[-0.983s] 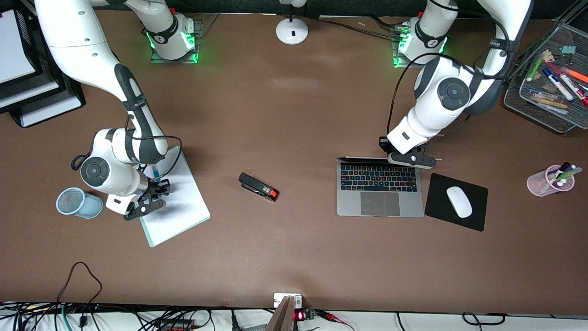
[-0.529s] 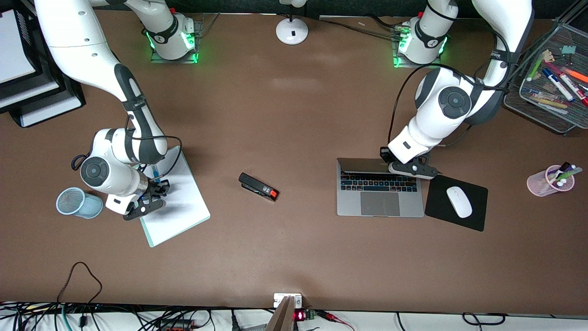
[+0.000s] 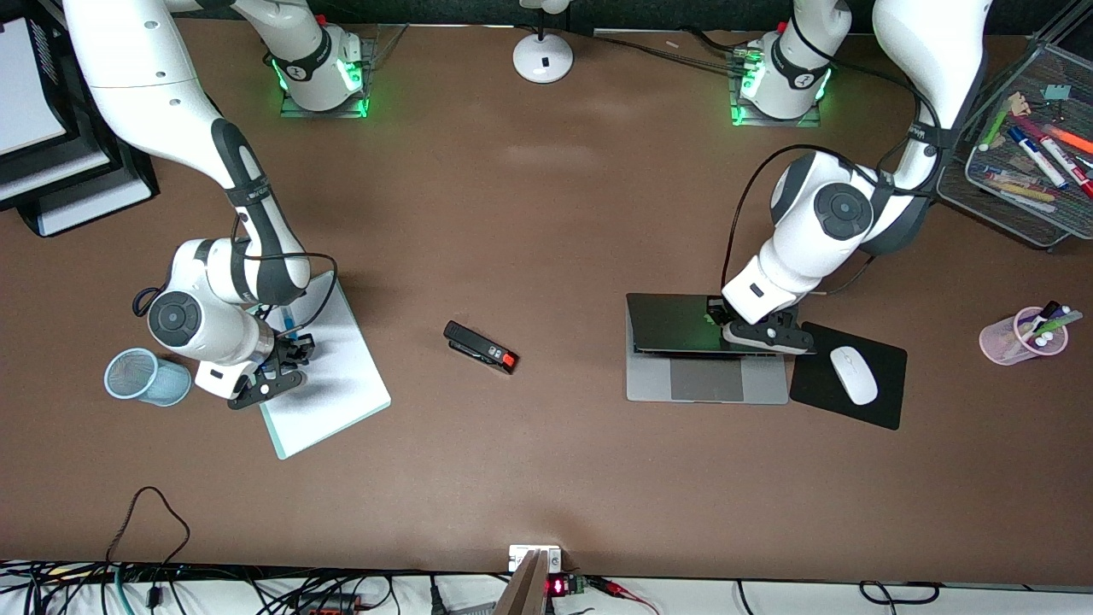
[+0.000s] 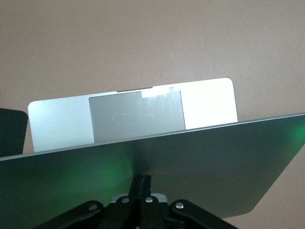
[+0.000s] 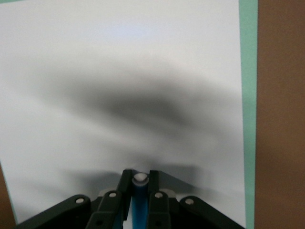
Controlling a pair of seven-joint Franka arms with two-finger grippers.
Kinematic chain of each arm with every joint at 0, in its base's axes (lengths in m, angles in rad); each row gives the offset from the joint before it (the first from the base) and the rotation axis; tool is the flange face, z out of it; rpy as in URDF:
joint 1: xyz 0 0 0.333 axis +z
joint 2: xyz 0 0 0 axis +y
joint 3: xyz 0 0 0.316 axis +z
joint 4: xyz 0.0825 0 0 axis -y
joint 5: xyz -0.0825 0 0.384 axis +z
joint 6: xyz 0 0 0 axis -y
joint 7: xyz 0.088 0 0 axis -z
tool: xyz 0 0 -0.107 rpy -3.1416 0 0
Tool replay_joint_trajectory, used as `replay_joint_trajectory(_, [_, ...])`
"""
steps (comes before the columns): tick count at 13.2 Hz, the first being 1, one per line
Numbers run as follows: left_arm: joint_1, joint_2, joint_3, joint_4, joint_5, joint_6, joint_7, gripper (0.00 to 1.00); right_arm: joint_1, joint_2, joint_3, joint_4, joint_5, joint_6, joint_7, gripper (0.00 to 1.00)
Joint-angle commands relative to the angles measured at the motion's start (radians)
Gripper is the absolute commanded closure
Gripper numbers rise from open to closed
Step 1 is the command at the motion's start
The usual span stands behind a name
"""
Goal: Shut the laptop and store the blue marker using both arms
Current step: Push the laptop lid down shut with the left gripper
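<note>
The silver-grey laptop [image 3: 707, 384] lies toward the left arm's end of the table, its lid [image 3: 670, 325] tilted low over the keys so only the trackpad strip shows. My left gripper [image 3: 762, 336] is shut and rests against the lid's outer face; the left wrist view shows its closed fingers [image 4: 141, 183] on the lid, with the trackpad [image 4: 136, 117] below. My right gripper [image 3: 289, 348] is shut on the blue marker [image 3: 290, 325], held roughly level over a white pad. In the right wrist view the marker [image 5: 139, 202] with its whitish end sits between the fingers [image 5: 139, 179].
The white pad with a green edge [image 3: 337, 389] lies under the right gripper, with a blue mesh cup [image 3: 141, 376] beside it. A black stapler [image 3: 481, 347] lies mid-table. A mouse [image 3: 853, 374] sits on a black pad [image 3: 884, 406] beside the laptop. A pink pen cup [image 3: 1025, 337] and a mesh tray [image 3: 1020, 145] stand at the left arm's end.
The laptop lid has swung down from upright to low over the keyboard, with the left gripper following it down. The right arm with the marker has barely moved.
</note>
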Motion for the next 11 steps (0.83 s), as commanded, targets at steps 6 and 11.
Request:
replay_joint_trajectory(6, [0.007,0.104,0.026,0.066,0.081,0.083,0.01,1.0,-0.004,-0.062,0.006,0.039,0.011,-0.008,-0.012,1.0])
replay_joint_trajectory(11, [0.006,0.181,0.029,0.089,0.083,0.163,0.01,1.0,-0.019,-0.159,0.005,0.039,0.0,-0.011,-0.02,1.0])
